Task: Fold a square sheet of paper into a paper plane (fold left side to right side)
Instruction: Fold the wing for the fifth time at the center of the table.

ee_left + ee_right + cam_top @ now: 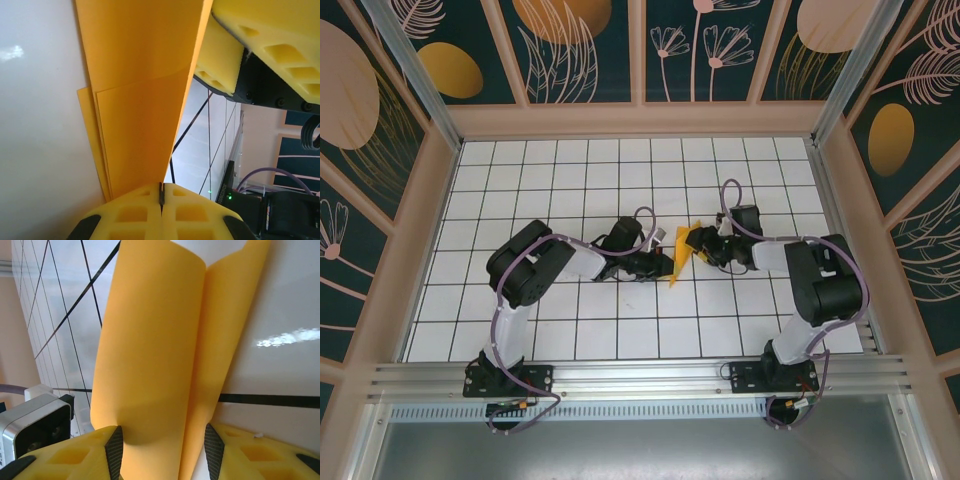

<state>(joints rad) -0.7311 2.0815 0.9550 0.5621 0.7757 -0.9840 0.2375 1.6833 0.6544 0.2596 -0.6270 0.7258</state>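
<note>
Top external view is showing both arms reaching in to the middle of the tiled table (570,180), their wrists meeting at the sheet of paper (682,248); the sheet is sitting folded into a narrow orange strip between them, partly raised off the tiles; the left gripper (663,266) is sitting at its near-left end and the right gripper (708,246) just beside its right edge; in the left wrist view the left gripper's yellow fingers (135,215) are pressing flat together, pinching the layered lower end of the paper in the seam between them; in the right wrist view the right gripper's pads (114,450) are standing apart astride the curled fold, one pad touching it; whether they are actually squeezing it I cannot tell.
</note>
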